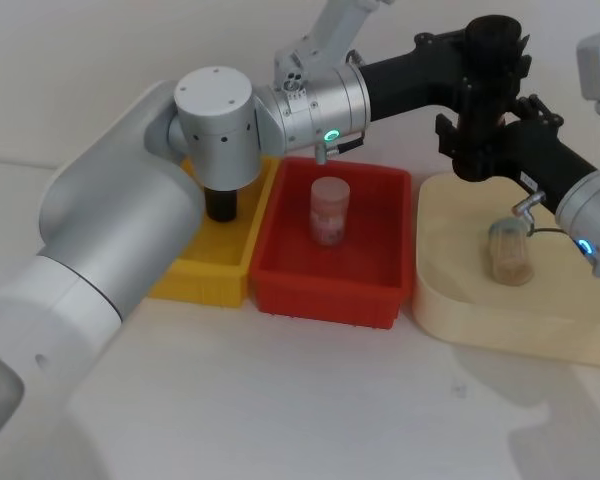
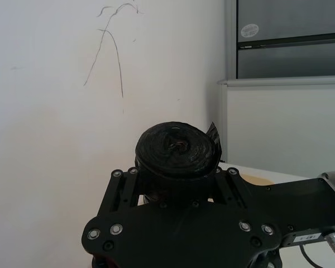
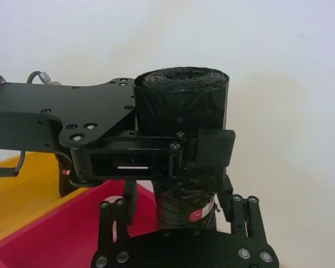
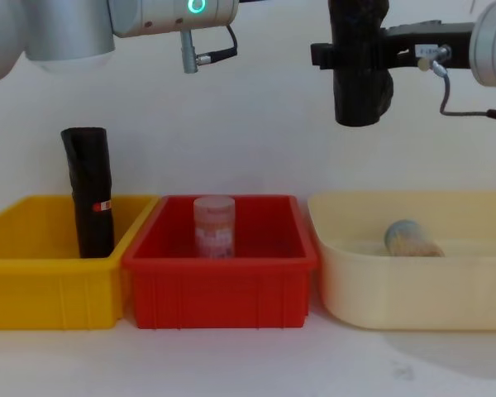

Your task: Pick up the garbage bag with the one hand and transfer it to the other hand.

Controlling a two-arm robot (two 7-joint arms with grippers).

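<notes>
Item — garbage bag (image 4: 360, 78): held upright above the bins, left pincer (image 3: 181, 153) clamped mid-roll, right pincer (image 3: 178, 215) straddling its lower end — whether closed we cannot tell. We judge it light, soft, slippery.

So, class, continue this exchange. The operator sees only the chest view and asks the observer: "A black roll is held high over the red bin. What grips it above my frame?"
Observer: The left gripper is clamped across the garbage bag, coming in from the green-ringed arm.
Operator: Where is the right gripper relative to it?
Observer: The right gripper is at the bag farther down than the left one, with a gap between the two.
Operator: Any marking that confirms which roll it is?
Observer: Yes, a small red mark sits on the bag close to the right gripper.
</notes>
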